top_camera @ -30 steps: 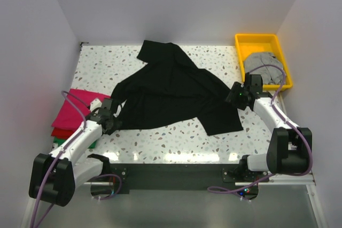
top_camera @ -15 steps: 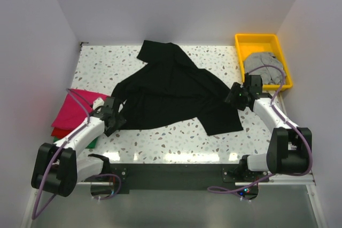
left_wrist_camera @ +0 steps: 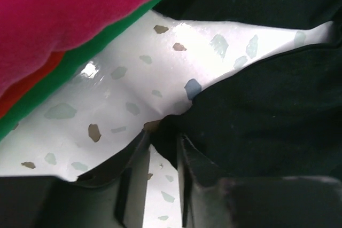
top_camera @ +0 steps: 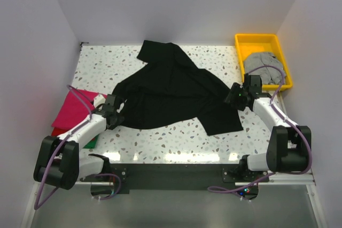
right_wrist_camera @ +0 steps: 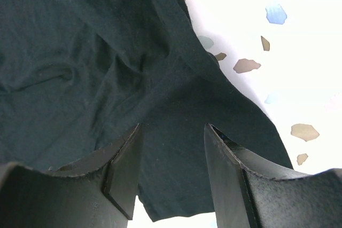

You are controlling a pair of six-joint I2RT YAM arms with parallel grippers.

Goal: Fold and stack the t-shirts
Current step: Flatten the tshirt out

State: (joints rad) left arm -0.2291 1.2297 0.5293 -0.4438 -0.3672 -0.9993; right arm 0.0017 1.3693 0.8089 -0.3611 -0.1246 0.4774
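Top view: left gripper (top_camera: pixel 114 113) fingertips are lost against the black t-shirt (top_camera: pixel 171 92), so the grip is unreadable there. Same for the right gripper (top_camera: pixel 232 96). Red t-shirt (top_camera: pixel 55 131) and green t-shirt (top_camera: pixel 92 142) are mostly buried under the magenta t-shirt (top_camera: pixel 75 108), with only edge strips showing. Grey t-shirt (top_camera: pixel 260 61) is partly behind the purple cable (top_camera: pixel 265 68). Both wrist views: black cloth runs off frame, finger bases are cropped at the bottom.

Black t-shirt (top_camera: pixel 171 89) plain, mid-frame, on a white table (top_camera: pixel 96 62) speckled with grey, brown and blue chips. Left edge: magenta t-shirt (top_camera: pixel 75 108) over red t-shirt (left_wrist_camera: pixel 24 89) over green t-shirt (left_wrist_camera: pixel 120 26), all plain. Upper right: grey t-shirt (top_camera: pixel 262 62) in a yellow tray (top_camera: pixel 256 40).
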